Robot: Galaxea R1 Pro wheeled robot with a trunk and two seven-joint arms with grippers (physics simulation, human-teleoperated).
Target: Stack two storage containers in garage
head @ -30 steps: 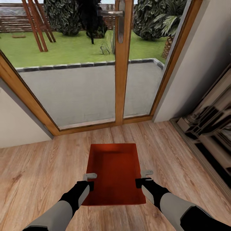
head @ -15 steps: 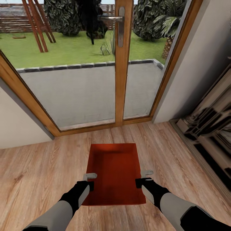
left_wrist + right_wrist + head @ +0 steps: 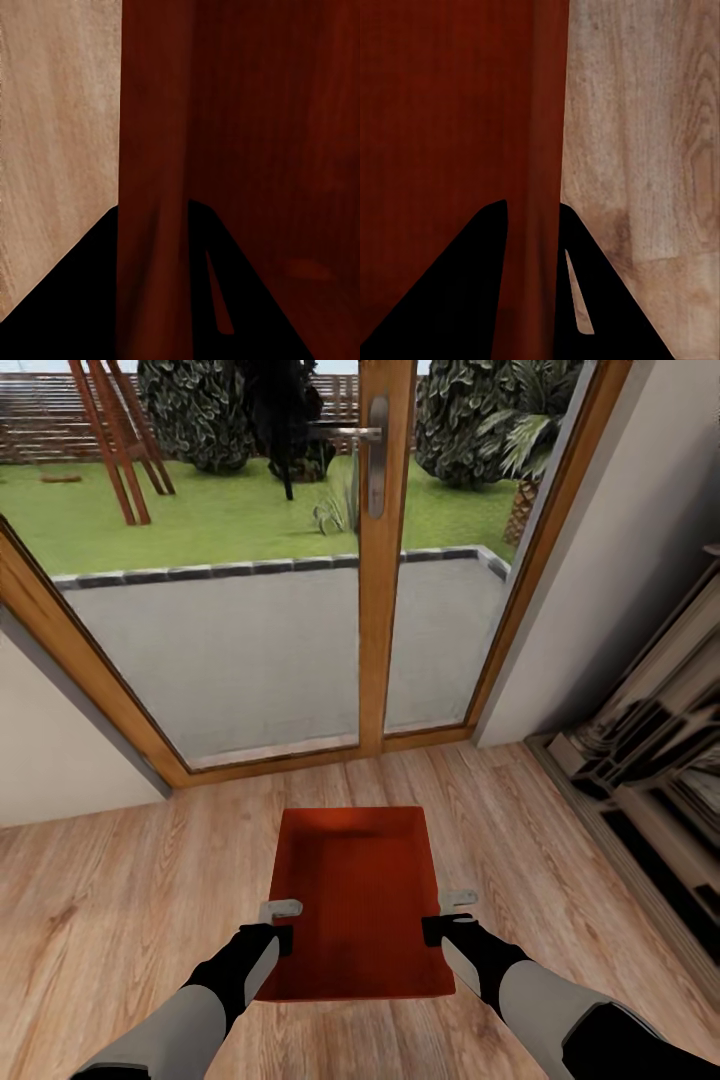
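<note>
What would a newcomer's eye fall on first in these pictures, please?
First, the red-orange storage container, held over the wood-plank floor between the left end effector and the right end effector, each clamped on a side wall. Next, the wood-framed glass door straight ahead, with a patio and green lawn beyond.

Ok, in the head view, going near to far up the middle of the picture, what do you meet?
Red-orange open-top plastic bin held between the left gripper and right gripper → light wood-plank floor → honey-wood glazed door frame → grey paved patio → green lawn.
</note>
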